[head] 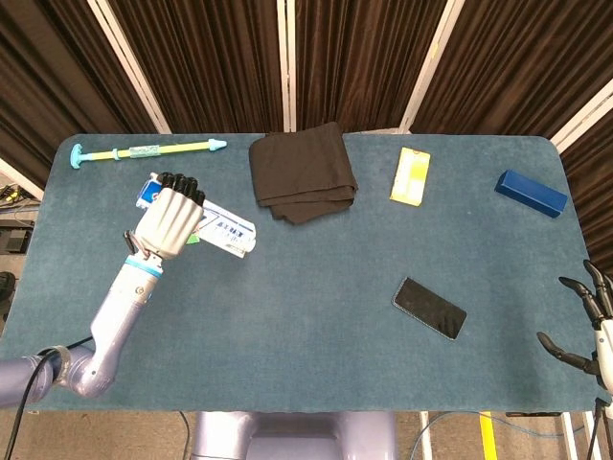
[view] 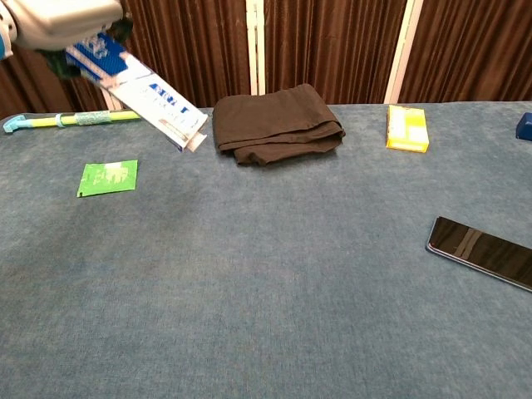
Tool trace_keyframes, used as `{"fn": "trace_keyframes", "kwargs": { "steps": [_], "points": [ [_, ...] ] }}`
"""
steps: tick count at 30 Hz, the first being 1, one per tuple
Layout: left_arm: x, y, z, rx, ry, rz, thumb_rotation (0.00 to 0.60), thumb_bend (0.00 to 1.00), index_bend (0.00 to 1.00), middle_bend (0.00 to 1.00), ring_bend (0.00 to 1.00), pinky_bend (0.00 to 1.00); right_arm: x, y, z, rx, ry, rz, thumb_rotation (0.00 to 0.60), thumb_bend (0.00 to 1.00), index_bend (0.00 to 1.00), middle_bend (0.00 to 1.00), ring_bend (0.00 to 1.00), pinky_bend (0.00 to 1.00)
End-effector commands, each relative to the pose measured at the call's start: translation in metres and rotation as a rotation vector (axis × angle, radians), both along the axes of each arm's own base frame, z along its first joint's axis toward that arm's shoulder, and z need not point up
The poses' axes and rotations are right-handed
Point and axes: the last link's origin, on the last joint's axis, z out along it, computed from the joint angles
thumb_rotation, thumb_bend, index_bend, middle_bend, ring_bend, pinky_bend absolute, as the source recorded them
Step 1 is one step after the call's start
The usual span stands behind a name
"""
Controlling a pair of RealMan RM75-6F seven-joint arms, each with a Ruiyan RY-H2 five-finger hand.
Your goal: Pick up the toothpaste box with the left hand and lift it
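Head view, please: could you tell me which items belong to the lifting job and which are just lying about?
Job: white-and-blue cardboard toothpaste box, gripped by the left hand, tilted above the table.

Lying about: folded black cloth, yellow flat box, blue block, black phone, green sachet, long yellow and teal toy water pump.

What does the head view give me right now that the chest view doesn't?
Only the head view shows the right hand, open off the table's right edge, and the left arm. Only the chest view shows the green packet fully, and clear air under the tilted toothpaste box. Both show the left hand gripping the box, the dark cloth, yellow box, phone and toy water pump.
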Motion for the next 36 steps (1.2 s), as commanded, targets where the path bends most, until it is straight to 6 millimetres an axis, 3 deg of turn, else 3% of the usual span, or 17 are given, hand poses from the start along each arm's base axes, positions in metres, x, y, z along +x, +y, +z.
{"fn": "trace_keyframes", "kwargs": {
  "steps": [1, 14, 19, 32, 36],
  "points": [
    [0.005, 0.000, 0.008, 0.045, 0.080, -0.072, 0.600, 0.28, 0.42, 0.28, 0.30, 0.35, 0.000, 0.000, 0.000, 0.000, -0.001, 0.000, 0.600, 0.08, 0.24, 0.01, 0.00, 0.06],
    [0.019, -0.002, 0.023, 0.089, 0.180, -0.210, 0.600, 0.28, 0.40, 0.27, 0.28, 0.33, 0.000, 0.000, 0.001, -0.002, -0.004, 0.001, 0.600, 0.08, 0.24, 0.01, 0.00, 0.06],
    [0.023, -0.003, 0.026, 0.100, 0.304, -0.318, 0.600, 0.28, 0.38, 0.26, 0.27, 0.32, 0.001, 0.001, 0.001, -0.005, -0.006, 0.002, 0.600, 0.08, 0.24, 0.01, 0.00, 0.06],
    [0.024, -0.004, 0.032, 0.096, 0.288, -0.344, 0.600, 0.28, 0.37, 0.26, 0.26, 0.31, 0.001, 0.001, 0.001, -0.006, -0.006, 0.002, 0.600, 0.07, 0.24, 0.01, 0.00, 0.06],
    [0.028, -0.003, 0.042, 0.123, 0.252, -0.346, 0.600, 0.28, 0.37, 0.26, 0.26, 0.31, 0.000, 0.000, 0.002, -0.008, -0.005, 0.000, 0.600, 0.08, 0.24, 0.01, 0.00, 0.06]
  ]
}}
